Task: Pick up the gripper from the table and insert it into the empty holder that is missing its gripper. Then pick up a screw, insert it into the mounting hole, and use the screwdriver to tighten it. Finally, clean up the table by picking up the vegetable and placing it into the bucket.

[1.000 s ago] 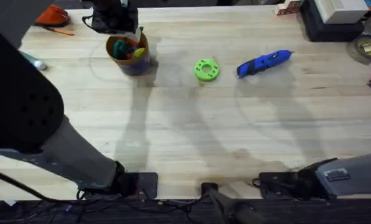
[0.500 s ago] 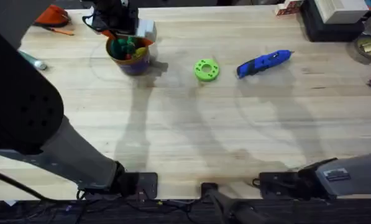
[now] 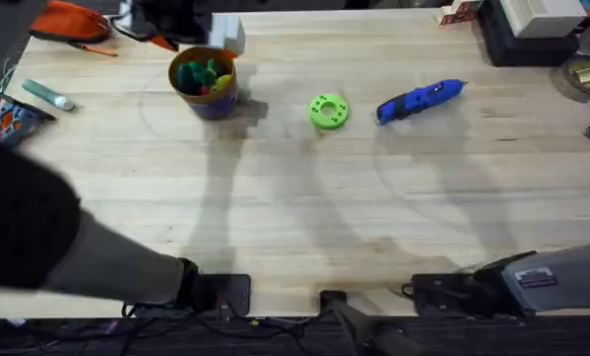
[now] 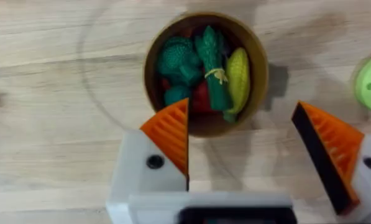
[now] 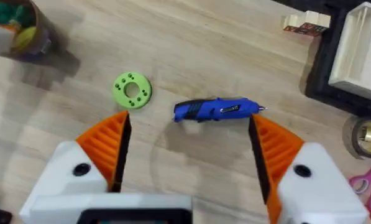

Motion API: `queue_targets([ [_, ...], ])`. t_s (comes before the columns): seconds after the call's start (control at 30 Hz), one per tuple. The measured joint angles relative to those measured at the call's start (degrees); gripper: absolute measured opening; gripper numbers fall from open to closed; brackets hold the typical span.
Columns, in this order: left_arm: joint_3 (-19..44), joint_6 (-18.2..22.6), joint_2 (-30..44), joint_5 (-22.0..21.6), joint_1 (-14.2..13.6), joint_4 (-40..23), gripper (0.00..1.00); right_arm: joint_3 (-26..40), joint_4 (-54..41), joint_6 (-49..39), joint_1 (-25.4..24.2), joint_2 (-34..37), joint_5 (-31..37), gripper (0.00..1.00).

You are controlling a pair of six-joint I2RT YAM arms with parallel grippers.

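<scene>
The left gripper (image 4: pixel 241 146) had been raised off the bucket (image 4: pixel 205 73), jaws spread and empty; the vegetable (image 4: pixel 212 70) was left inside, below it.

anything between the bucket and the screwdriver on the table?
Yes: the lime-green disc sits between the bucket and the screwdriver, apart from both. The overhead view shows this; the rest of that stretch is bare wood.

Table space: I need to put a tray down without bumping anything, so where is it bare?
The wide stretch of table between the arm bases and the row of bucket, green disc and screwdriver is bare. The far corners are crowded: boxes and tape at one, the left tool over the bucket near the other.
</scene>
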Motion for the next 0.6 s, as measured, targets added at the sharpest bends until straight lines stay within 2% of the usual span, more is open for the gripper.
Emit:
queue_targets([
  [0.23, 0.0, 0.0, -10.4, 0.1, -0.7, -6.3, 0.987, 0.0, 0.0, 0.0, 0.0, 0.0, 0.0, 0.994],
  [0.43, -0.5, -1.1, -17.7, -0.3, -4.3, -9.3, 0.988, 0.0, 0.0, 0.0, 0.0, 0.0, 0.0, 0.994],
  [0.6, -6.4, -3.4, -25.5, -1.1, -7.0, -9.6, 0.987, 0.0, 0.0, 0.0, 0.0, 0.0, 0.0, 0.993],
])
